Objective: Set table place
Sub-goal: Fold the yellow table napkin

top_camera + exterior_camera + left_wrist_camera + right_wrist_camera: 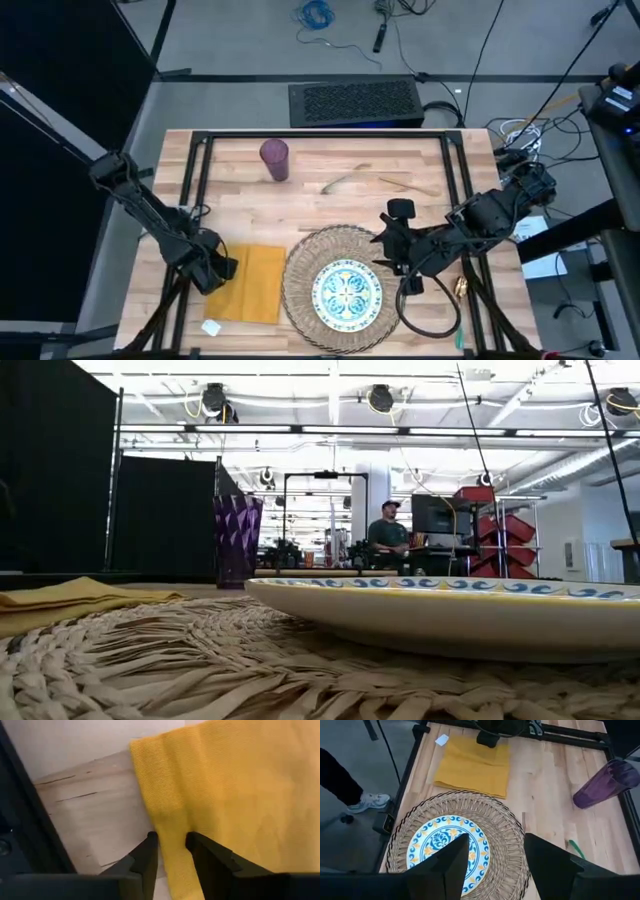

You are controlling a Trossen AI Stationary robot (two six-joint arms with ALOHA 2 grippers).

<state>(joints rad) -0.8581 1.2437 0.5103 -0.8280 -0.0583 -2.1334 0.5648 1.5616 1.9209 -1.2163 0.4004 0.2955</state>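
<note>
A round woven mat (300, 262) lies at the table's near middle, and a blue-green patterned plate (348, 293) rests on it. The yellow napkin (256, 283) lies flat on the wood just left of the mat. My left gripper (218, 268) is at the napkin's left edge, not yet shut on it. My right gripper (393, 243) hovers open over the mat's right rim, holding nothing. A purple tumbler (275, 160) stands upright at the far left-middle. Two pieces of cutlery (345, 181) lie on the wood at the far middle. My left gripper straddles the napkin near its left edge (171, 837) with its two fingers (150, 842) open. The fingers come slanting down from the table's left. The napkin lies spread on the table; one layer or several, I cannot tell.
A small white tag (211, 327) lies near the front edge left of the napkin. A black cable loop (430, 315) lies right of the mat. The black frame rails (320, 133) border the top. A person (385, 530) sits far behind the table.
</note>
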